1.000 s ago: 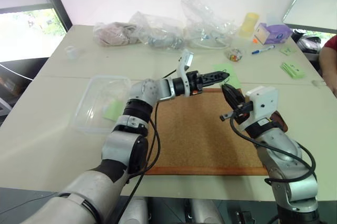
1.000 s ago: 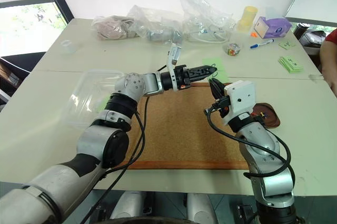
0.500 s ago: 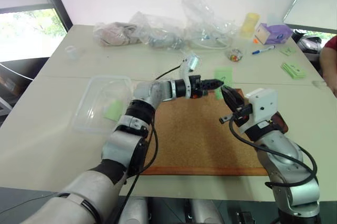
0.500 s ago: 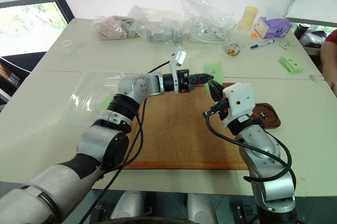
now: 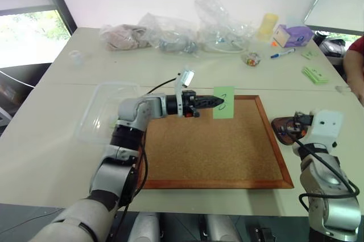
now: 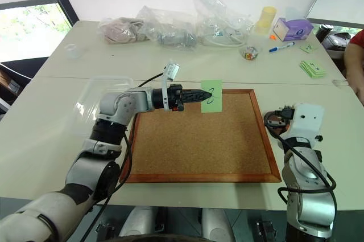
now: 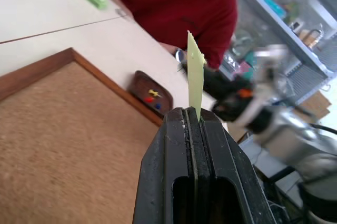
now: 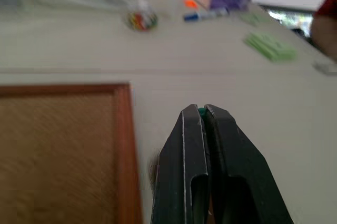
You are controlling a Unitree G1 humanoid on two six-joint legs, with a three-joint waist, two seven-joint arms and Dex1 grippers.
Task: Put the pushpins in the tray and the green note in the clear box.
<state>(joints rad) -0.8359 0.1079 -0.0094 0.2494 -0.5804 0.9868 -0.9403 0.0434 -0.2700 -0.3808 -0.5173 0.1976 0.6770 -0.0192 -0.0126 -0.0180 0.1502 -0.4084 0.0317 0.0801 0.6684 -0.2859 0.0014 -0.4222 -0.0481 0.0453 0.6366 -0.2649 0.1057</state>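
Left eye view: left gripper (image 5: 219, 103) reaches level across the far edge of the corkboard (image 5: 210, 145), fingers pinched on the edge of the note (image 5: 223, 102), which hangs upright above the board's far rim. Box (image 5: 108, 111) sits on the table (image 5: 51, 145) just off the board's left side. Tray (image 5: 284, 128) lies just off the board's right edge, with the right gripper (image 5: 291, 127) above it. Right eye view: same layout; a stack of green slips (image 6: 313, 69) and a small jar (image 6: 248, 53) lie far right. Left wrist view: fingers (image 7: 174, 145) pressed together with the note edge-on between them; tray beyond holds pins (image 7: 152, 96), yellow, red and blue; a person in a red top (image 7: 179, 2) stands past the table. Right wrist view: fingers (image 8: 189, 145) pressed together, a tiny green speck at the tips; what it is I cannot tell.
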